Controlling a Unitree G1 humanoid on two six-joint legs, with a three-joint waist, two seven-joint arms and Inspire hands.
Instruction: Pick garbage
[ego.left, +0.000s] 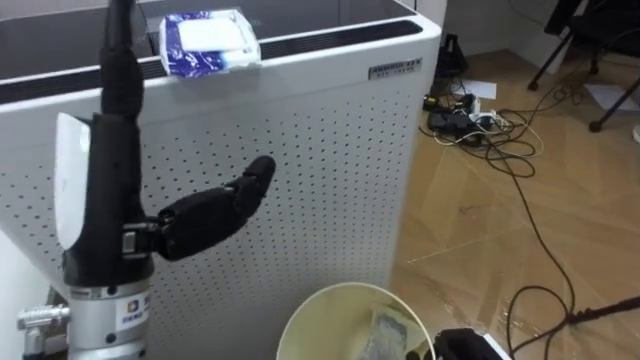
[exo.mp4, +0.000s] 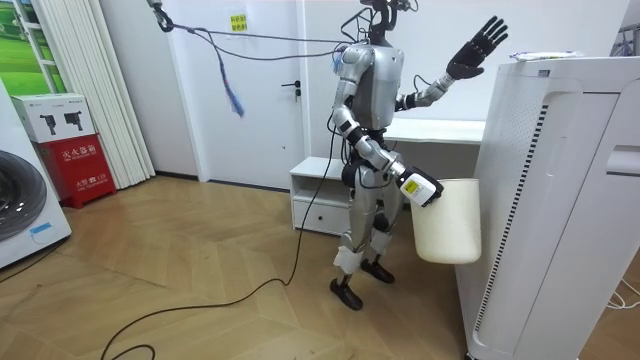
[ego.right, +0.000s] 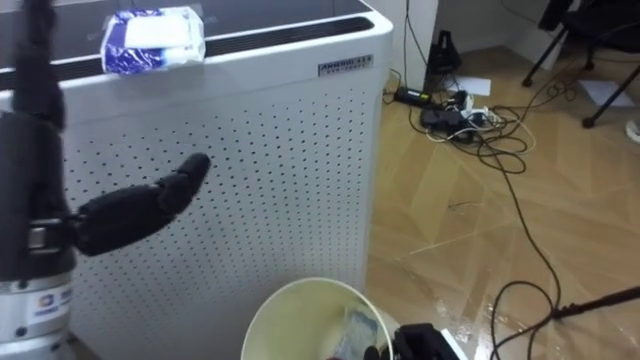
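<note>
Garbage, a pale wrapper, lies in the near cream bin beside the right hand, whose fingers I cannot make out; beyond, the left hand holds its fingers straight, and a blue-white packet sits atop the white perforated cabinet.

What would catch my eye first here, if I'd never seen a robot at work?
Probably the robot's black left hand, held up with straight fingers in front of the tall white perforated cabinet. Next comes the blue-and-white plastic packet lying on the cabinet's top near its front edge. Then the cream round plastic bin at the right hand, low beside the cabinet, with a pale scrap inside.
</note>
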